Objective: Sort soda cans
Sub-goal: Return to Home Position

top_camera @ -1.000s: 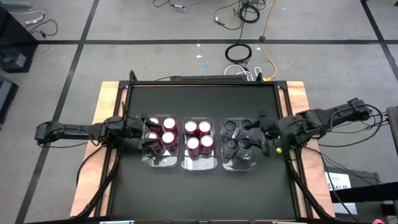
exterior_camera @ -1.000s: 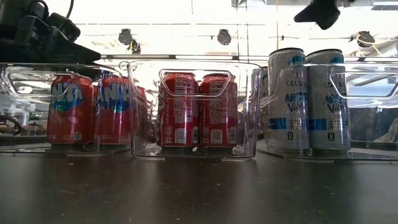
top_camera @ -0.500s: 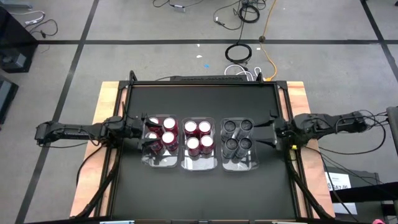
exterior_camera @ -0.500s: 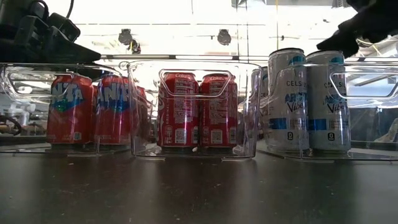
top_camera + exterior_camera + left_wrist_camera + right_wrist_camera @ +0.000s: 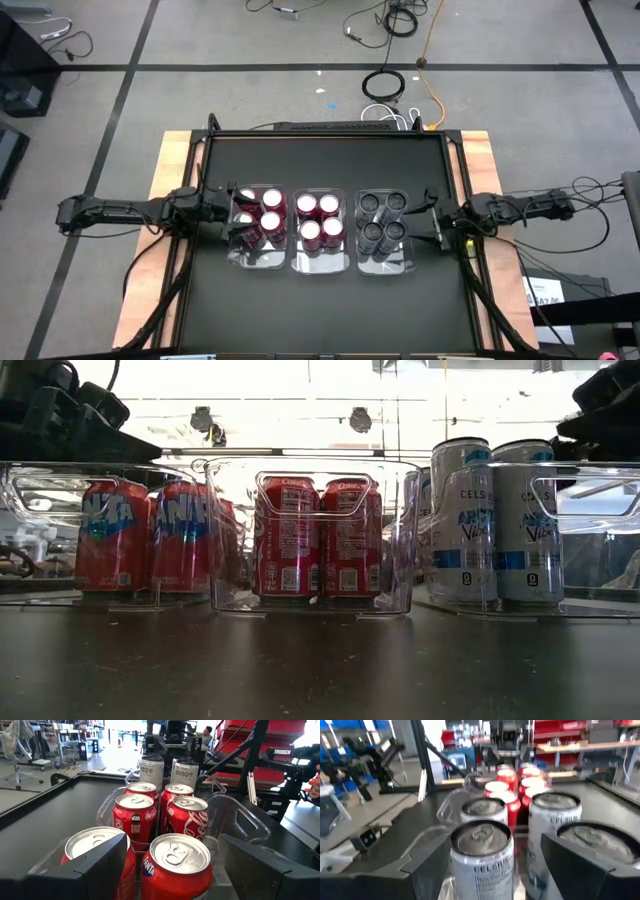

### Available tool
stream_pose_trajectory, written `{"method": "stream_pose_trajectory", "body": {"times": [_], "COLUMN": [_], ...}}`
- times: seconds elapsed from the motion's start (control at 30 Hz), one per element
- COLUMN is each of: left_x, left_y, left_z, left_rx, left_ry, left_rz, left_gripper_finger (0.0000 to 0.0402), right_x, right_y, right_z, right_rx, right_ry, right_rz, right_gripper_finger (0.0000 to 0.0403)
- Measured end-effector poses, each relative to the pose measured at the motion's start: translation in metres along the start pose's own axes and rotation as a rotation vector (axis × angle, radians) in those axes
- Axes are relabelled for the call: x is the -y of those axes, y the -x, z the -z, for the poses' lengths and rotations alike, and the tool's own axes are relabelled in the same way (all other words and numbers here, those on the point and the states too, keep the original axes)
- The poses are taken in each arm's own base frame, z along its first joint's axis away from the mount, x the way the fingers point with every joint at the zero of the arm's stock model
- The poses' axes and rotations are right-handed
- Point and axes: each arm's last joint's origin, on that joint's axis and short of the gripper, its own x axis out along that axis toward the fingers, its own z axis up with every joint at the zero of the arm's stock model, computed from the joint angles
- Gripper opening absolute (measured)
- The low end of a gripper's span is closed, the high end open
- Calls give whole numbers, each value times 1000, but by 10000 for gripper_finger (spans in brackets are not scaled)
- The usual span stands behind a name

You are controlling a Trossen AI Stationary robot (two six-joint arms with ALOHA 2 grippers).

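high cam straight down over whole table (image 5: 320, 170), low cam at tabletop level, close on clear bins (image 5: 310, 462), wrist cams face each other across same soda cans (image 5: 182, 855)

The black table (image 5: 325, 310) carries three clear bins (image 5: 320, 266) side by side, nearly touching, near its middle.

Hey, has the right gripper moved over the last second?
Yes. In the high view, the right gripper has backed away rightward, from above the right bin to just outside its right wall.
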Motion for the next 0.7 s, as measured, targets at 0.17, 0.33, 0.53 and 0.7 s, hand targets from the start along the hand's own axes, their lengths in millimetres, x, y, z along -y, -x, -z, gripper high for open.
{"method": "stream_pose_trajectory", "body": {"times": [0.17, 0.33, 0.53, 0.7], "left_x": [0, 0, 0, 0], "left_y": [0, 0, 0, 0], "left_z": [0, 0, 0, 0], "left_rx": [-1, -3, -3, -3], "left_ry": [0, 1, 0, 1], "left_rz": [0, -2, -2, -3], "left_gripper_finger": [321, 321, 321, 321], "right_x": [2, 8, 15, 15], "right_y": [-5, -5, -4, -4], "right_z": [6, 5, 4, 4], "right_rx": [54, 69, 71, 68], "right_ry": [14, 32, 34, 58], "right_rz": [11, 78, 147, 149], "right_gripper_finger": [303, 303, 303, 303]}}
